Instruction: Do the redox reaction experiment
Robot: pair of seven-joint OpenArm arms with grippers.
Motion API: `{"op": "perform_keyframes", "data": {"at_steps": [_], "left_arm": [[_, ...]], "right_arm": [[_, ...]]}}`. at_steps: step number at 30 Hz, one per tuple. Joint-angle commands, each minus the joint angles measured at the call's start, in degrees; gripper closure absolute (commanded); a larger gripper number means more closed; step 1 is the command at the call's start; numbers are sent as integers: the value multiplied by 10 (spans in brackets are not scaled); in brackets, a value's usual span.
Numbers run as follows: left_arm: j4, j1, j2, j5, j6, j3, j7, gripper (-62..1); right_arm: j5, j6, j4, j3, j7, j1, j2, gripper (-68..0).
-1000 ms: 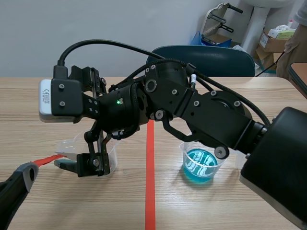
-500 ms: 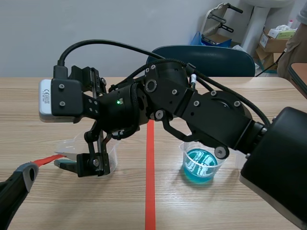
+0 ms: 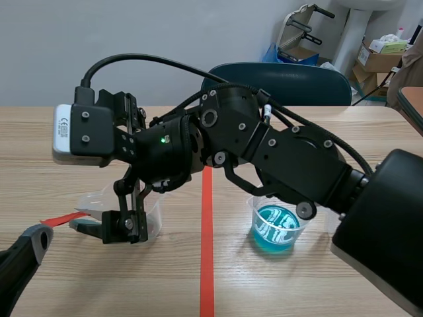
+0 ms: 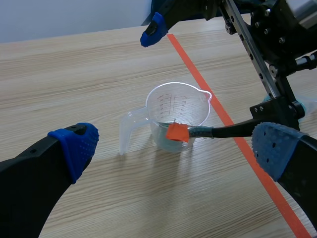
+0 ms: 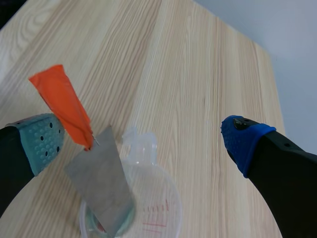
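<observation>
Grey metal strip (image 5: 101, 186), orange-tagged, leans in the clear measuring cup (image 4: 158, 106) at eight o'clock on the surface (image 3: 264, 284), seemingly awaiting the blue solution (image 3: 274, 231) at four o'clock, with right end effector (image 5: 143, 141) and left end effector (image 4: 176, 148) spread open, gripping nothing.

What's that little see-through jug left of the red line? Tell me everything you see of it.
The clear jug looks like transparent plastic, with red measuring marks on its wall, a pouring lip and a side handle. It stands upright on the wooden table, left of the orange tape line. A grey metal strip with an orange-taped end leans inside it, sticking out over the rim. Whether it holds liquid is unclear.
</observation>
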Motion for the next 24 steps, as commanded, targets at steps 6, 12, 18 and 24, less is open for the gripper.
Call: {"op": "perform_keyframes", "data": {"at_steps": [6, 12, 18, 24], "left_arm": [[5, 2, 2, -3, -3, 0, -7, -623], [5, 1, 6, 1, -1, -1, -7, -623], [5, -31, 19, 29, -1, -1, 12, -623], [5, -94, 55, 87, -10, -1, 87, -623]], "right_arm": [[83, 4, 41, 37, 5, -54, 57, -679], [165, -34, 137, 91, 3, -128, 146, -679], [245, -86, 237, 170, 2, -223, 233, -679], [311, -120, 322, 269, -8, -333, 296, -679]]}}
